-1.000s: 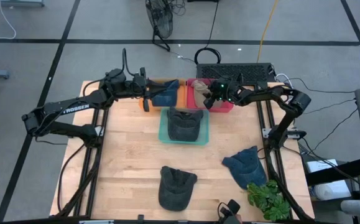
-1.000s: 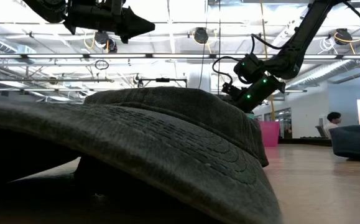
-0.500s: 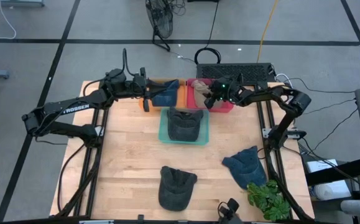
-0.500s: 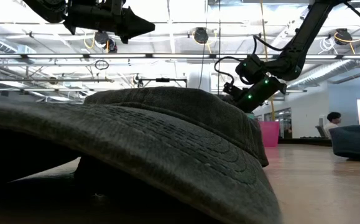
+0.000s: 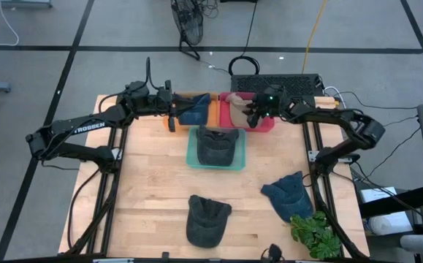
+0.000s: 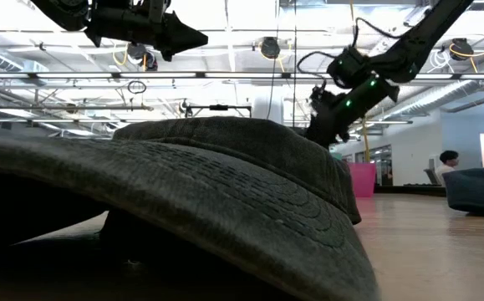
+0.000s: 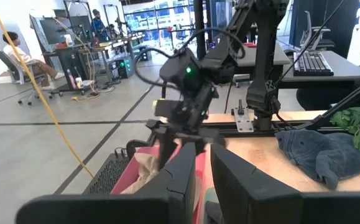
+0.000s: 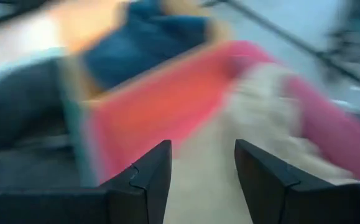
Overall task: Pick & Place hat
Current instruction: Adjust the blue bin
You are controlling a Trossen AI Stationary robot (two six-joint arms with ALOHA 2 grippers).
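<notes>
I have the right gripper (image 5: 253, 117) hovering over the pink bin (image 5: 268, 124), fingers spread apart and empty; a beige hat (image 8: 273, 118) lies inside that bin. The left gripper (image 5: 173, 112) waits over the orange bin (image 5: 212, 107) just beside the pink one, fingers nearly together, holding nothing I can see. Two hats sit well away from the pink bin near the table's front: a dark grey cap (image 5: 207, 219) and a blue hat (image 5: 290, 193). They look soft, light and floppy, so I'd pinch a bunched fold of the crown rather than the brim.

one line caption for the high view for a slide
Right gripper with open jaws above the pink bin holding a beige hat; two hats loose on the wooden table.
</notes>
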